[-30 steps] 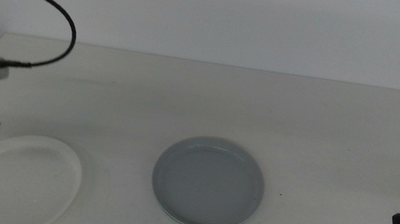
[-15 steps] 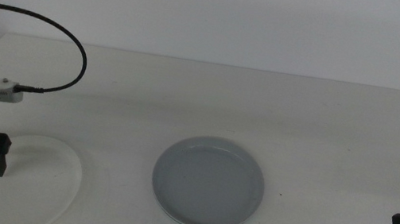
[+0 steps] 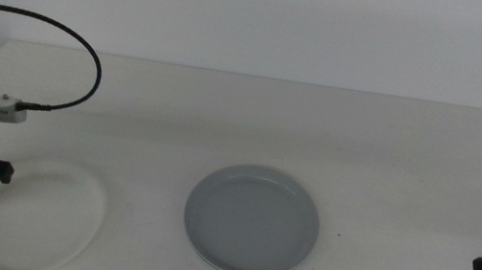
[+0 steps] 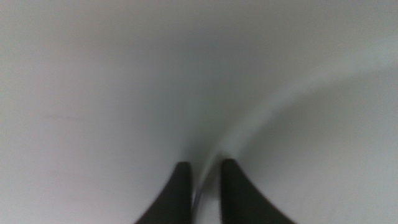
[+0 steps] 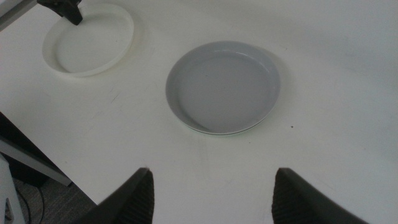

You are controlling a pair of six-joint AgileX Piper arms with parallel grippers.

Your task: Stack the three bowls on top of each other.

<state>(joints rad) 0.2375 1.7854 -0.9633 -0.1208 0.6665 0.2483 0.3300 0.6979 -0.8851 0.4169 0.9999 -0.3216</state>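
Grey-blue bowl (image 3: 251, 220) already stacked on green (rim peeking out); left gripper (image 4: 205, 186) pinches white bowl (image 3: 44, 217) rim, lower left; right gripper (image 5: 211, 196) wide open, empty.

The middle view looks forward and down over the counter (image 3: 320, 128) from its near edge. The right wrist view looks down from well above, facing 10 o'clock, and shares the grey-blue bowl (image 5: 222, 86) (image 3: 251, 219) and white bowl (image 5: 89, 37) (image 3: 43, 220). The left wrist view sits blurringly close to the white bowl's rim (image 4: 261, 118).

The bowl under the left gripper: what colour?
White, clearest in the right wrist view.
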